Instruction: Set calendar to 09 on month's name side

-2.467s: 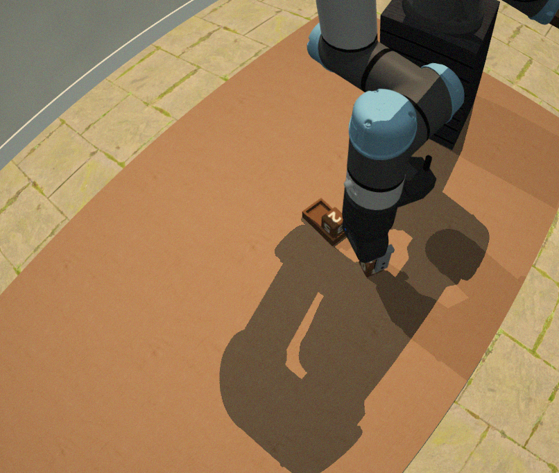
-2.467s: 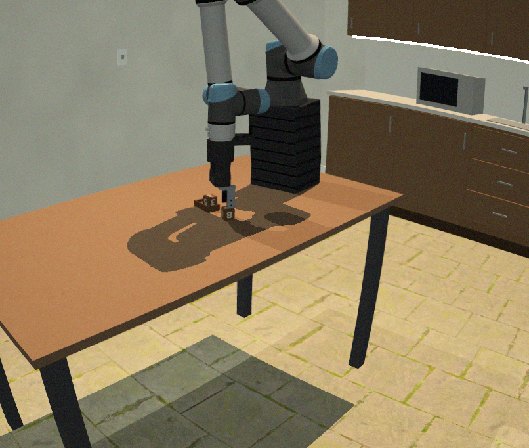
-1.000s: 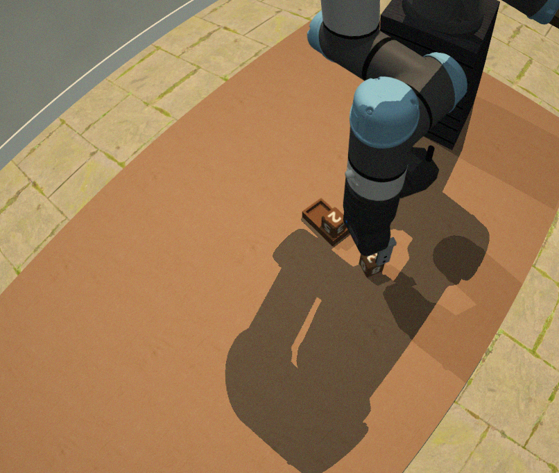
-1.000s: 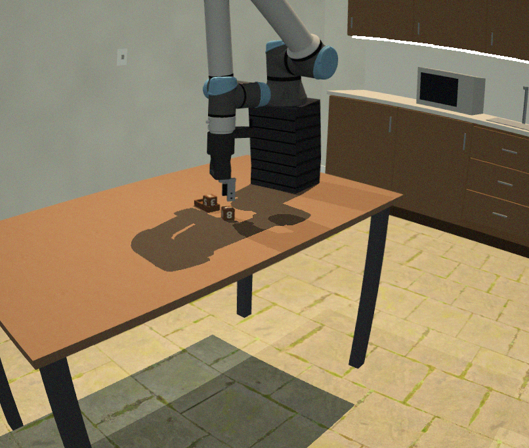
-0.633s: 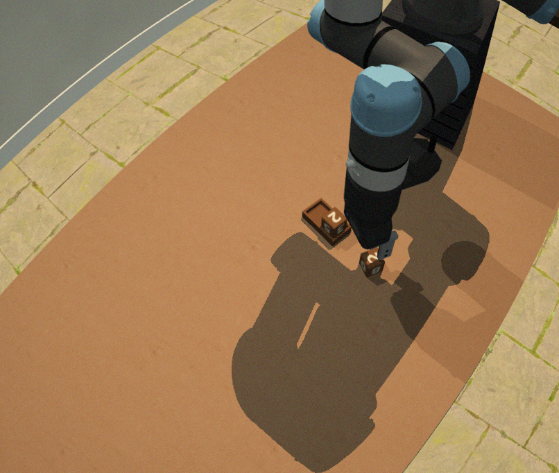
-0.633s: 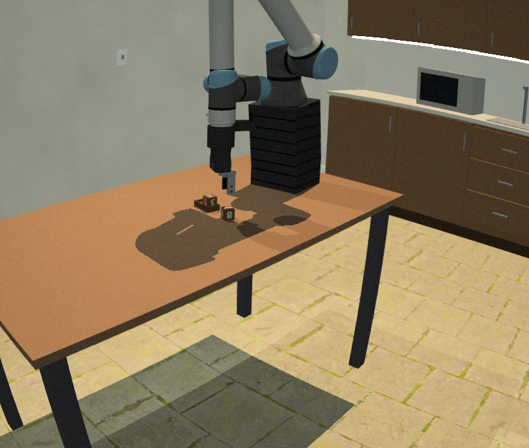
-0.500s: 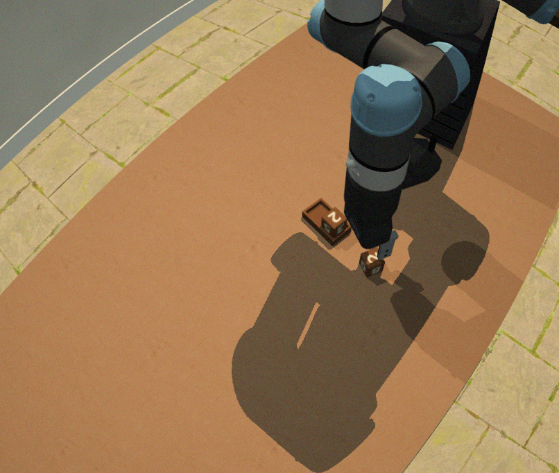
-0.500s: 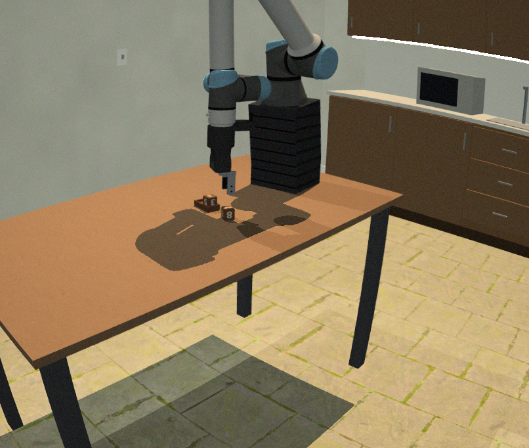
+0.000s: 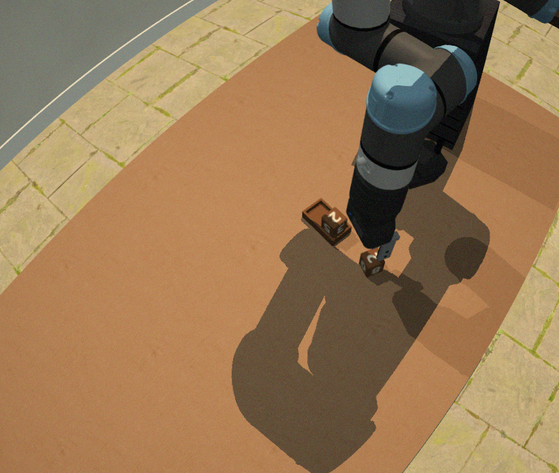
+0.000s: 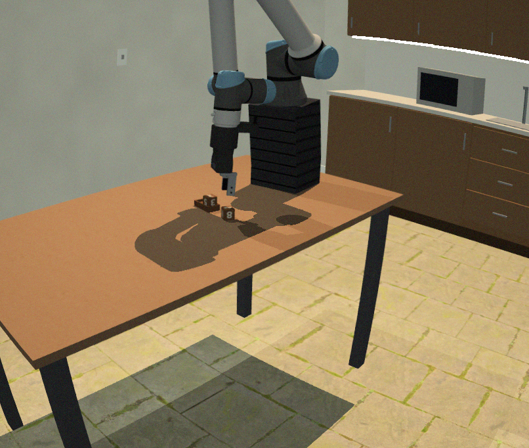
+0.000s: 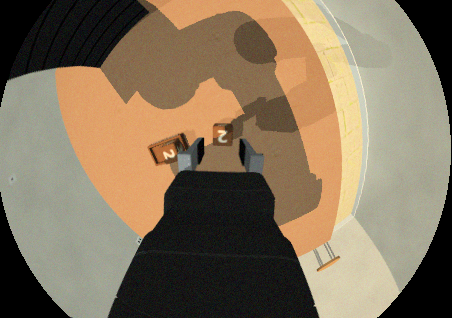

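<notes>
A small dark brown tray point(image 9: 315, 224) point(image 10: 200, 205) point(image 11: 153, 158) lies flat on the table. One cube point(image 9: 333, 220) point(image 10: 210, 199) point(image 11: 162, 154) sits in one end of it, with a 2 on top and what looks like a 5 and a 3 on two sides. The tray's other end is empty. A second cube point(image 9: 370, 264) point(image 10: 228, 213) point(image 11: 222, 134) stands flat on the table beside the tray, with a 2 on top and an 8 on one side. My gripper point(image 10: 228, 185) point(image 11: 221, 146) is open and empty above this loose cube, clear of it. The month's name cannot be made out.
The table point(image 9: 132, 285) point(image 10: 86, 241) carries the arm's black pedestal point(image 10: 274, 149) point(image 11: 75, 28) behind the tray. The arm's shadow lies across the loose cube's surroundings. The table's edge is well away from both cubes.
</notes>
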Controlling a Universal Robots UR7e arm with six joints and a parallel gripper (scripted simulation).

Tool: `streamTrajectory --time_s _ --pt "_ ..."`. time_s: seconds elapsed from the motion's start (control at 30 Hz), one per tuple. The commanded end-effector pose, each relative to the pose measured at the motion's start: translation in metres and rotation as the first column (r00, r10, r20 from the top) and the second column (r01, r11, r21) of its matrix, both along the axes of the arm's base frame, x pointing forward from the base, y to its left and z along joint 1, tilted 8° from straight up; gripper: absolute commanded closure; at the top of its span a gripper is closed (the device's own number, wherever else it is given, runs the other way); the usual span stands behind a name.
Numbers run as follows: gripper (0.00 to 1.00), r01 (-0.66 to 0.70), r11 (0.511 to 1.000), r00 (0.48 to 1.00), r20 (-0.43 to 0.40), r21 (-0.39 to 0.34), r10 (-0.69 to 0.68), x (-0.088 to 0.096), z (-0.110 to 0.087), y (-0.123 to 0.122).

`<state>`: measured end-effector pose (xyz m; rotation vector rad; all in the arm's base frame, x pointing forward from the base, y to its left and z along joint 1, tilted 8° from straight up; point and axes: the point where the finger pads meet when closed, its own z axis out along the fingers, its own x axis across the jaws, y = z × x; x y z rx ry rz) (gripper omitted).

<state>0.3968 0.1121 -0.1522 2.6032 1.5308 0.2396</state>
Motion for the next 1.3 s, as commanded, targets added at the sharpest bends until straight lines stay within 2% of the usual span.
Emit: streamTrajectory --time_s 0.0,0.33,1.27 --pt "0.10 0.003 1.000 0.999 0.036 -0.021 -0.002 -0.0001 -0.0008 0.0003" --pt "0.10 0.018 0.997 0.991 0.135 -0.071 -0.008 -0.0017 0.0007 0.0010" --pt "0.10 0.032 0.993 0.977 0.214 -0.114 -0.007 -0.0017 0.0008 0.0014"
